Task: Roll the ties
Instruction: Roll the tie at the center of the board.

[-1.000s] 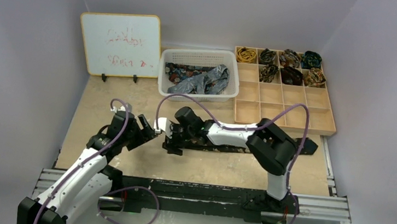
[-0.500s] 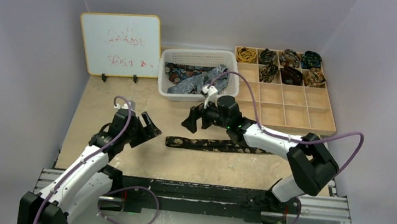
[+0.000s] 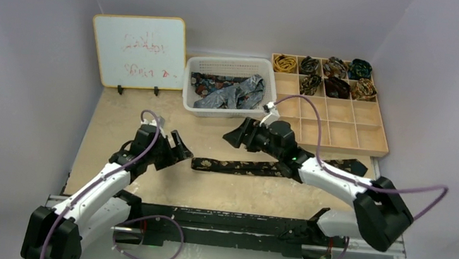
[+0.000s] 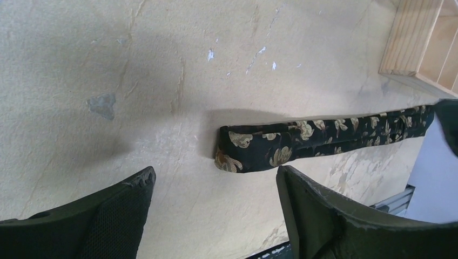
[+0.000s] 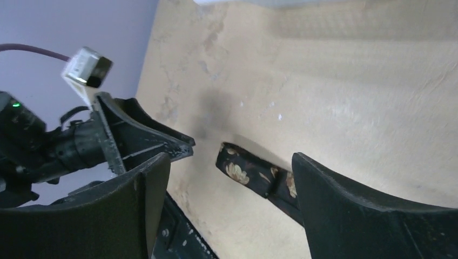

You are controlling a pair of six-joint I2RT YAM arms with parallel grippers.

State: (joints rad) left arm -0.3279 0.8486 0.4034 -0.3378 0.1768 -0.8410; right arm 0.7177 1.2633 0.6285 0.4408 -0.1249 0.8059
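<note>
1. At left gripper [image 3: 184, 148]: jaws spread wide, nothing between them. Hangs low over table [image 3: 152, 109], just left of the flat tie's end.
2. From left wrist view: that end of flat tie [image 4: 324, 135] sits just ahead of the gap between the fingertips and looks slightly doubled over. Not touching either finger.
3. At right gripper [image 3: 234, 134]: also wide open and empty. Sits higher, behind the strip on the basket side, pointing left.
4. Flat tie [image 3: 242, 166]: dark with gold motifs, unrolled on the table. Long axis runs left-right across the front. Left end near the left gripper; right part passes under the right arm toward the tray's near corner.
5. Nearer hand to the free end: left. Judgement: roll likely starts at that end and travels rightward along the axis, so jaws need to sit square across the strip's width.
6. White basket [image 3: 232, 61], behind centre: holds loose ties [image 3: 230, 95] in a tangle, count unclear.
7. Wooden tray [image 3: 343, 112], back right: rolled coils [image 3: 334, 67] in all four back cells and in three cells of the second row. Leftmost cell of that row and the nearer rows show bare wood.
</note>
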